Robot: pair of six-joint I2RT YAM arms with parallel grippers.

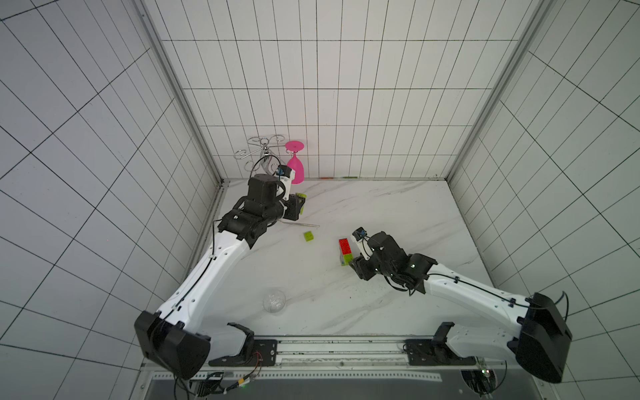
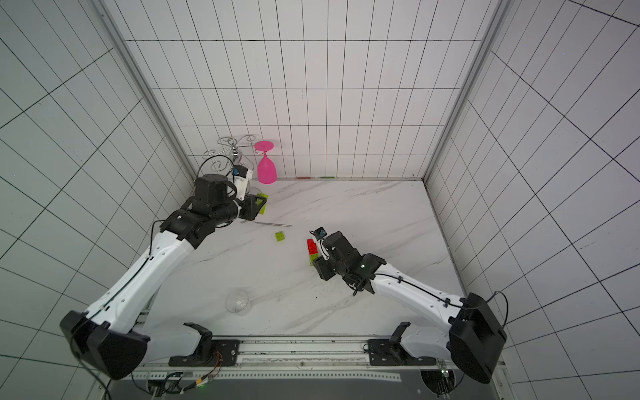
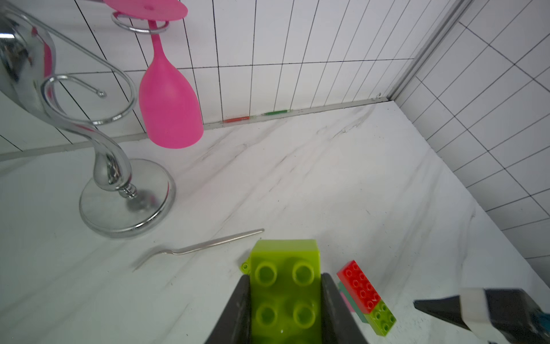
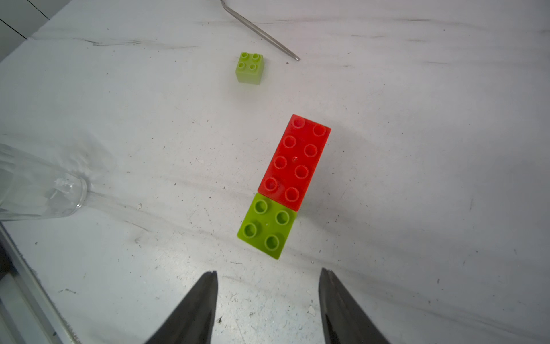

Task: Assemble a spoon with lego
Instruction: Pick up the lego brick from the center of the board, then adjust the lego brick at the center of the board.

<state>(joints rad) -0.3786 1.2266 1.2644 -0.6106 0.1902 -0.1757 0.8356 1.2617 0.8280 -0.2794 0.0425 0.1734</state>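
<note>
The half-built spoon (image 4: 293,162), a flat stack of plastic bricks topped by a long red brick and a square lime-green brick (image 4: 268,227), lies on the white marbled table (image 1: 398,207). It sits just ahead of the right gripper (image 4: 268,271), lime end nearest, and its long axis runs almost straight away from the jaws. Those jaws stand parted and empty, short of the lime end and apart from it. The left wrist view shows a teal and a pink edge under the red brick. The left gripper (image 3: 285,277) is clamped on a lime-green studded plastic brick (image 3: 284,253), two studs wide between the fingers, its length along them. In both top views that arm is raised near the back wall, well apart from the build, with its wrist turned toward the middle of the table. A small loose lime-green cube brick (image 1: 309,236) and a thin silver metal utensil (image 3: 208,244) lie between the two grippers. The right arm is far nearer and reaches low, likely to brace the build, while the left must carry its brick across and line it up with that axis
</note>
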